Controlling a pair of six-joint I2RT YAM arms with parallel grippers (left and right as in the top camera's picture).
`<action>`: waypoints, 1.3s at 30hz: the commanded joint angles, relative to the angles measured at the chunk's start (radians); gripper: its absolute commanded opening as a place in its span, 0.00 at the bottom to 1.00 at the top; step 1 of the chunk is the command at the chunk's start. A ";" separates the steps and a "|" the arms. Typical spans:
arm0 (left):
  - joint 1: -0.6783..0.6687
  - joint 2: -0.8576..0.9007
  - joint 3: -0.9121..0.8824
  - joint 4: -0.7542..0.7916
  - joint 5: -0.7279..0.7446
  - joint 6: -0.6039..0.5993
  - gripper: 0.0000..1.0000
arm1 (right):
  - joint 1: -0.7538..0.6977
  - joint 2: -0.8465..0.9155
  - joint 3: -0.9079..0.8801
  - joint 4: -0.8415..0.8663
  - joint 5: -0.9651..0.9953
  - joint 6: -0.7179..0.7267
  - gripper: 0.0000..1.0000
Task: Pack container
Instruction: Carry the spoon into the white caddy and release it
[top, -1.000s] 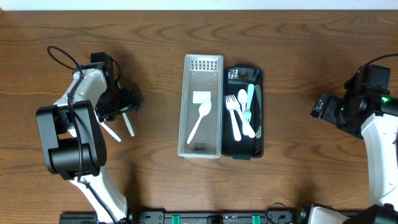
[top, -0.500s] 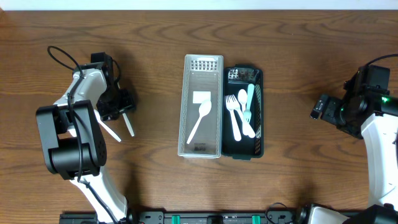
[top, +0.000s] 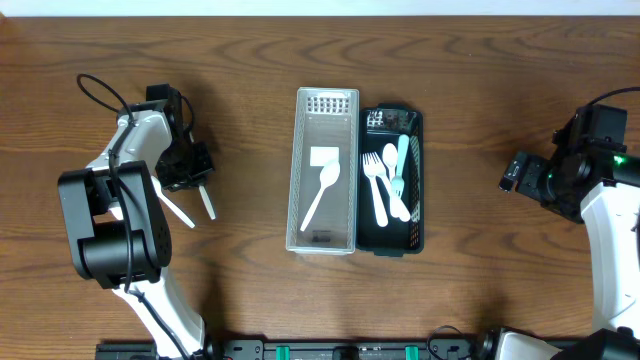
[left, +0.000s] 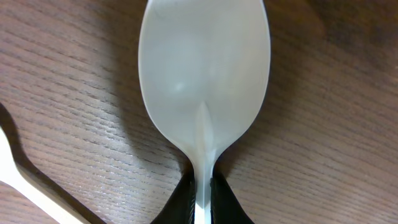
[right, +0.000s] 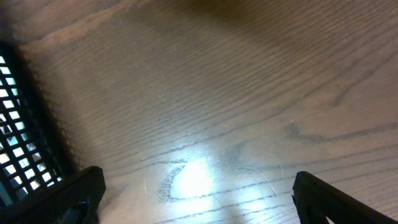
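Observation:
My left gripper (top: 197, 168) is down at the table's left, shut on the neck of a white plastic spoon (left: 205, 74). In the left wrist view the black fingertips (left: 185, 200) pinch the stem just below the bowl. From overhead only the spoon's handle (top: 206, 202) shows; the gripper hides its bowl. The clear container (top: 345, 110) stands mid-table with one white spoon (top: 321, 188) in it. Beside it a black basket (top: 417, 180) holds several white and pale green utensils. My right gripper (top: 513, 172) hangs open at the far right, holding nothing.
A second white utensil (top: 178, 211) lies on the wood just left of the held spoon, also showing as a white utensil (left: 25, 185) in the left wrist view. The black basket's mesh wall (right: 18, 130) shows at the left of the right wrist view.
The left gripper's jaws have closed onto the spoon's neck. The right arm and the containers have not moved.

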 joint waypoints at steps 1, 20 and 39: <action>0.000 0.035 0.000 -0.003 0.014 -0.005 0.06 | -0.006 0.001 -0.004 0.000 -0.011 -0.007 0.99; -0.376 -0.404 0.131 -0.196 0.015 0.009 0.06 | -0.006 0.001 -0.004 0.003 -0.011 -0.007 0.99; -0.689 -0.185 0.101 -0.051 0.007 0.010 0.10 | -0.006 0.001 -0.004 0.003 -0.011 -0.007 0.99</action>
